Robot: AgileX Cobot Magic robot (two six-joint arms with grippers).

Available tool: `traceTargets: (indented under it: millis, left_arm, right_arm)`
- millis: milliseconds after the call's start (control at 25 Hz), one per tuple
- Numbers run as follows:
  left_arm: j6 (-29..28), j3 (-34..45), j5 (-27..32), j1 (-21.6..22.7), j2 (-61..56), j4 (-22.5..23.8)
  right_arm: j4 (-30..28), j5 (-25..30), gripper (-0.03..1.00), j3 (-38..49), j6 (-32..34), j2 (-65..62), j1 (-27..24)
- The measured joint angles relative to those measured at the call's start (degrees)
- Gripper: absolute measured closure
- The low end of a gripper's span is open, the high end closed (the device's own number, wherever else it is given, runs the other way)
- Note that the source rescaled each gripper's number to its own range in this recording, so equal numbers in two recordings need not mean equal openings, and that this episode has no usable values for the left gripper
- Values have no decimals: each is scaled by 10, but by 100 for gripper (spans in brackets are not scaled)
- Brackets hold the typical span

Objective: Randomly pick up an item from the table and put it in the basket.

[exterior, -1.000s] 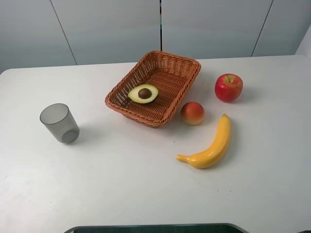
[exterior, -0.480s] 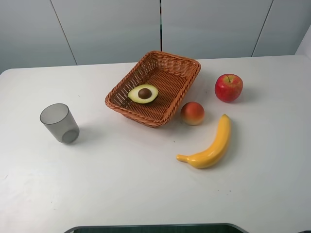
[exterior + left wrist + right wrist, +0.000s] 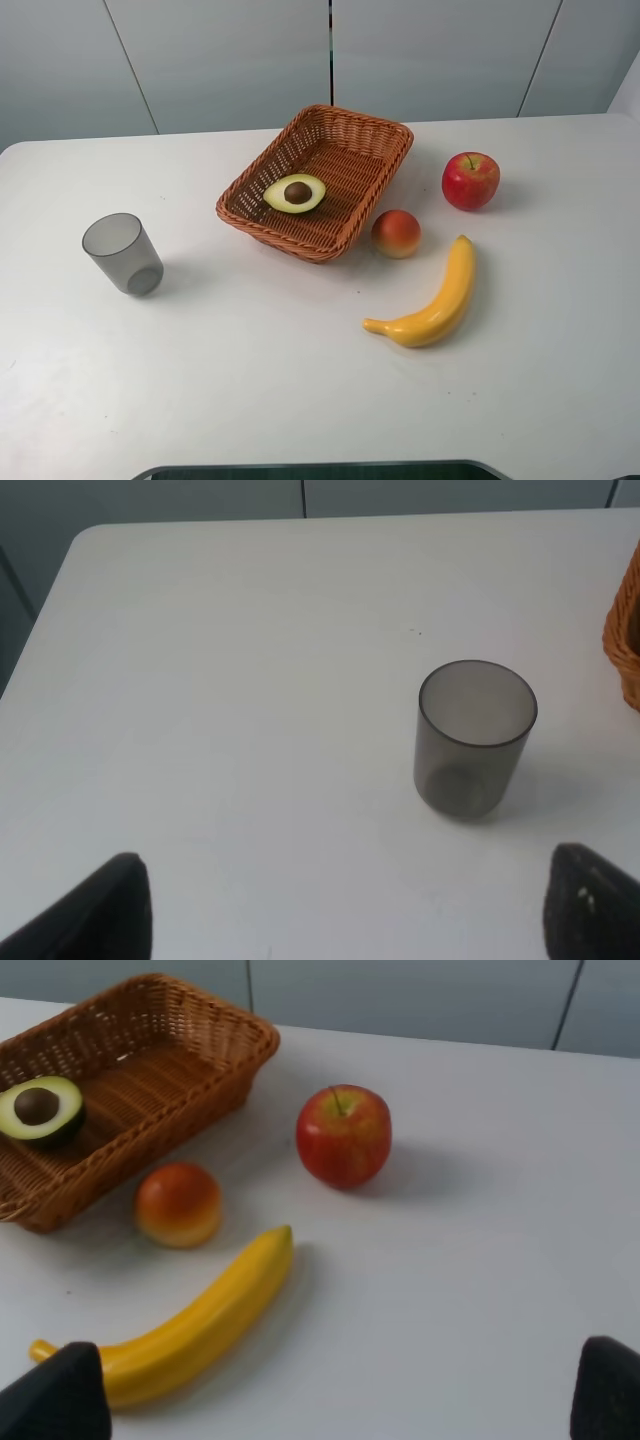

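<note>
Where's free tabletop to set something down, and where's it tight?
Free: the wide stretch of table between the grey cup and the banana, and the near edge. Tight: the right of the basket, where peach, apple and banana cluster. The basket holds only the avocado half.

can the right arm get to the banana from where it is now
Probably yes. In the right wrist view the banana lies on bare table just ahead of the open right gripper, with nothing between; the peach sits beyond it.
</note>
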Motion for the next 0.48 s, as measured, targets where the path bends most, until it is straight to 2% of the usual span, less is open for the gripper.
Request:
traceTargets:
  millis: [200,480]
  left_arm:
    - [-1,0,0,0,0,0]
    - [-1,0,0,0,0,0]
  right_arm:
    - [0,0,-3,0,1,0,-53]
    - [0,0,-3,0,1,0,-58]
